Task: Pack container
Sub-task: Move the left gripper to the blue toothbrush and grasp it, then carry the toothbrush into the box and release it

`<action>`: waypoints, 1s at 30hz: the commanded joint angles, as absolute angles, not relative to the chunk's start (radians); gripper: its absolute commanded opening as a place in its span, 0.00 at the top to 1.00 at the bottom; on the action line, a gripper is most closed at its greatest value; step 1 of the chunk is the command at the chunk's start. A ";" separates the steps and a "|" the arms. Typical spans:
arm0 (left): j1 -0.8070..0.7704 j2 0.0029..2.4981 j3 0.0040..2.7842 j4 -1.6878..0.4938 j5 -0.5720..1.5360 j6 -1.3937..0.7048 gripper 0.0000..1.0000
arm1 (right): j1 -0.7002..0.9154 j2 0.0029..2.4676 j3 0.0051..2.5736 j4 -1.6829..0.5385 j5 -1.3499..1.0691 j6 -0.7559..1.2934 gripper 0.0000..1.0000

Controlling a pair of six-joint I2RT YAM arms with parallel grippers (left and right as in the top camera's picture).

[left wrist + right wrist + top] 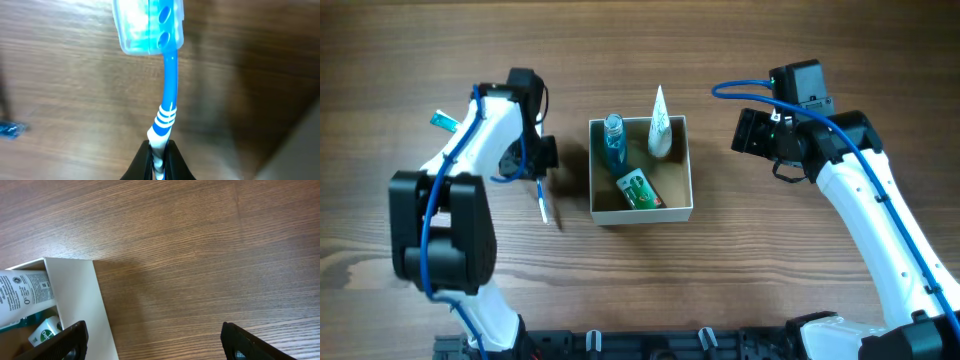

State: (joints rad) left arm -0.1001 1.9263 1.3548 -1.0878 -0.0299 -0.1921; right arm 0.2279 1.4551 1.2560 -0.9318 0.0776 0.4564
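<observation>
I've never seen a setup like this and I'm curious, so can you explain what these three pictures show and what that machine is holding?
Two white robot arms work at a wooden table. One picture looks down from above; the other two come from a camera on each wrist. Between the arms sits an open cardboard box holding a blue bottle, a white tube and a green pack. The left fingers are shut on the handle of a blue-and-white toothbrush with a clear cap. The right fingers stand open, holding nothing.
</observation>
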 commanded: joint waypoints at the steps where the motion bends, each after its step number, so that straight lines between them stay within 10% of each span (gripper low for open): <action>1: -0.120 1.768 1.456 -1.135 -0.043 -0.190 0.96 | 0.226 1.462 1.249 -0.935 0.062 0.478 0.14; 14: -0.454 1.422 1.466 -1.043 -0.043 0.270 0.96 | -0.127 1.393 1.249 -0.961 -0.178 0.567 0.12; 30: -0.716 1.539 1.458 -1.032 -0.021 0.598 0.96 | -0.175 1.393 1.249 -0.998 -0.173 0.471 0.12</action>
